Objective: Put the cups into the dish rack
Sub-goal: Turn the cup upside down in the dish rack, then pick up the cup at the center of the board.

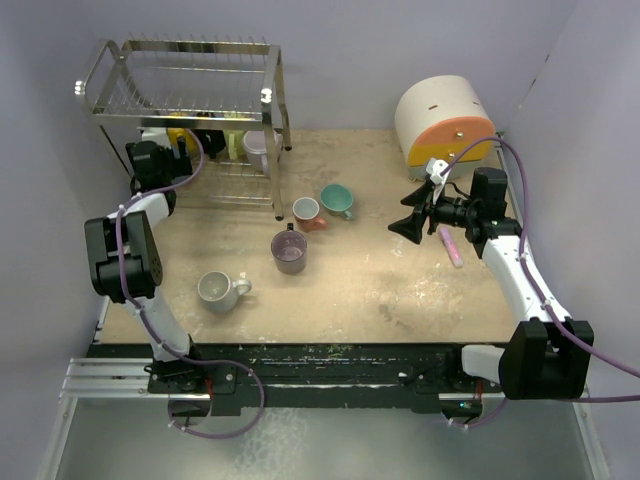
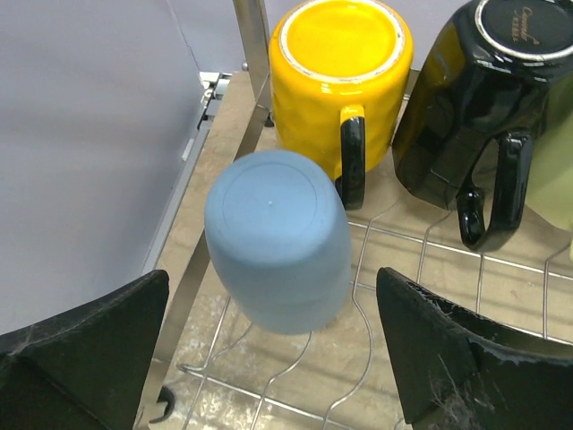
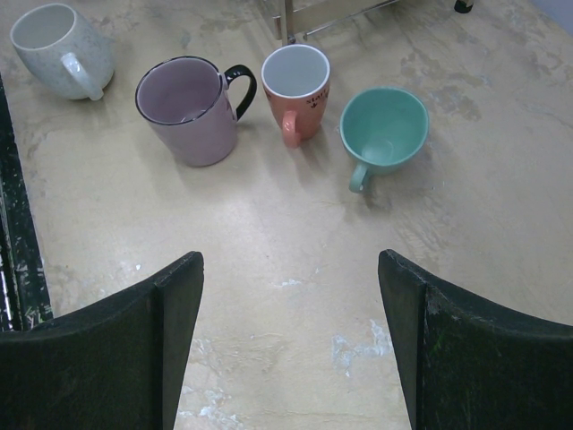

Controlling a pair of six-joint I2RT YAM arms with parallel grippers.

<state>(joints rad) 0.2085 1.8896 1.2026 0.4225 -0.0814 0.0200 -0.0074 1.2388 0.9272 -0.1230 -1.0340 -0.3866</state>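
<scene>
The silver wire dish rack (image 1: 185, 90) stands at the far left. My left gripper (image 1: 165, 160) is at its lower tier, open, its jaws apart on either side of an upside-down blue cup (image 2: 277, 237) on the wires, not touching it. A yellow cup (image 2: 340, 72), a black cup (image 2: 488, 98) and a pale green one (image 2: 560, 170) sit behind it. My right gripper (image 1: 408, 222) is open and empty above the table. Before it stand a teal cup (image 3: 385, 130), a salmon cup (image 3: 295, 90), a purple cup (image 3: 188, 107) and a white cup (image 3: 58, 49).
A cream-and-orange drawer box (image 1: 445, 120) stands at the far right. A pink stick (image 1: 450, 245) lies under my right arm. The rack's post (image 2: 253, 45) and a grey wall are close on my left gripper's left.
</scene>
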